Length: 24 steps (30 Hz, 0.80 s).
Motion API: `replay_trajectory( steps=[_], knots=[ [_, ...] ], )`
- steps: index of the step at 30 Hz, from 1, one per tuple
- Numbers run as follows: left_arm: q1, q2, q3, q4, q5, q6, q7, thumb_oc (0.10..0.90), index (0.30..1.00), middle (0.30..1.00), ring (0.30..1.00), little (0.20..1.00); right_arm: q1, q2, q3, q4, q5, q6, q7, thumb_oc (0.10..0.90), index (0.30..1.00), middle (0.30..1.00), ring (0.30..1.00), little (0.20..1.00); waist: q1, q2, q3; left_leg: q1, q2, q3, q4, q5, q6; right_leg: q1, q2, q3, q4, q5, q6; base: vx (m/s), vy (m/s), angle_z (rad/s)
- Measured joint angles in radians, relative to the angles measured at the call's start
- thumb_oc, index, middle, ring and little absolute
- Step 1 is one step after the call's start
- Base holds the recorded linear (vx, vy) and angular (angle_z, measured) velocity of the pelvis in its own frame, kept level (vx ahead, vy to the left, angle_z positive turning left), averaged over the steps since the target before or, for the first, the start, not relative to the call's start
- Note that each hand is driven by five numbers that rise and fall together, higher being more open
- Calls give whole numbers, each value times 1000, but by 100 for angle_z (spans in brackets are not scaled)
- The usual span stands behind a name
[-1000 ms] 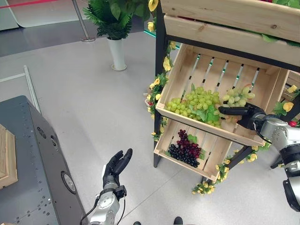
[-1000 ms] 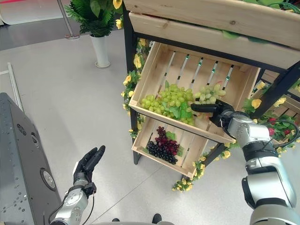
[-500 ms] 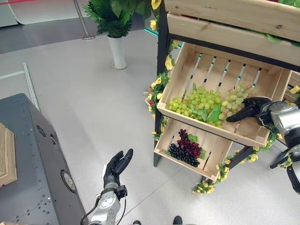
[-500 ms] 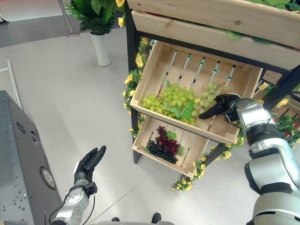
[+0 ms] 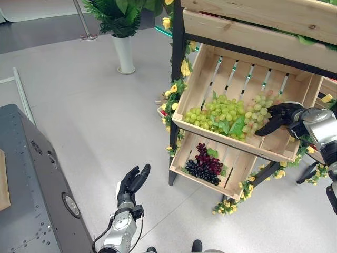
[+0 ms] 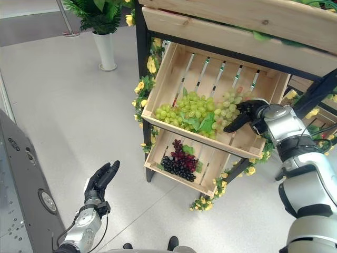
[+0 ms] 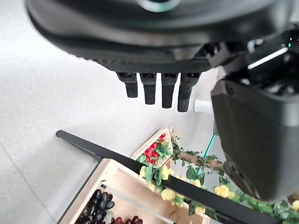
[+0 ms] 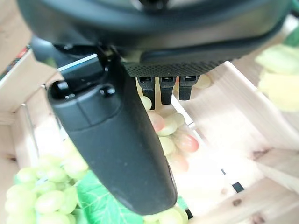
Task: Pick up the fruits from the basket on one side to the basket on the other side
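Right hand [image 5: 280, 117] now in the upper crate [image 5: 303, 95] at its right end, against the small green bunch [image 5: 256, 113]; a second ago it sat at the front rail, and it has since opened and let go of the bunch; fingers straight, thumb stretched toward the grapes, nothing pinched any more; bunch lies with long axis from back-right to front-left, merging into the big green pile [image 5: 216, 115]; left hand [image 5: 130, 185] idle, spread, low over floor.

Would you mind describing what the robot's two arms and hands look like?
Both arms are silver-grey with rounded segments and dark joint bands. Each ends in a black hand: the left hand is slim with a black wrist collar, the right hand glossy black. In the wrist views the thumbs are broad and smooth, the fingers blocky.
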Motion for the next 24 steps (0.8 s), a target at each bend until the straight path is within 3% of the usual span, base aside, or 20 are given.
replay_trajectory(
  steps=[9,24],
  knots=[
    [0,0,0,-4,1,1,1,800,900,900,900,900,0,-39,31,-173,-70,-1,-16,800,900,900,900,900,-24,6,5,-4,0,3,-5,0,1,-5,1,12,0,1,0,-1,0,0],
    [0,0,1,-15,1,20,2,800,900,900,900,900,-24,-74,69,-386,-243,-42,-91,800,900,900,900,900,-24,6,5,-7,0,3,-5,-1,1,-8,0,12,0,0,2,0,0,0]
  ],
)
